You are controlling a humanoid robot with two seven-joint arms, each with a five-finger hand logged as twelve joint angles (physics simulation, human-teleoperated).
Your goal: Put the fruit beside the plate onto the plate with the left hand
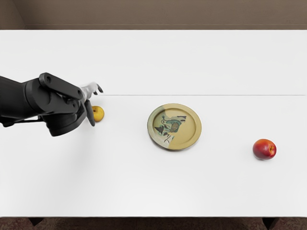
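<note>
Left hand (85, 101) just beside yellow fruit (99, 114), fingers (93, 88) spread and holding nothing, plate (188, 115) to its right, red fruit (264, 149) beyond, white table (153, 62)

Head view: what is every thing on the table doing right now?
yellow fruit: sitting on the table, left of the plate, partly hidden by the robot hand.
left robot hand: right at the yellow fruit; grip not clear.
plate: lying flat, nothing on it.
red fruit: sitting on the table far right of the plate, untouched.
</note>
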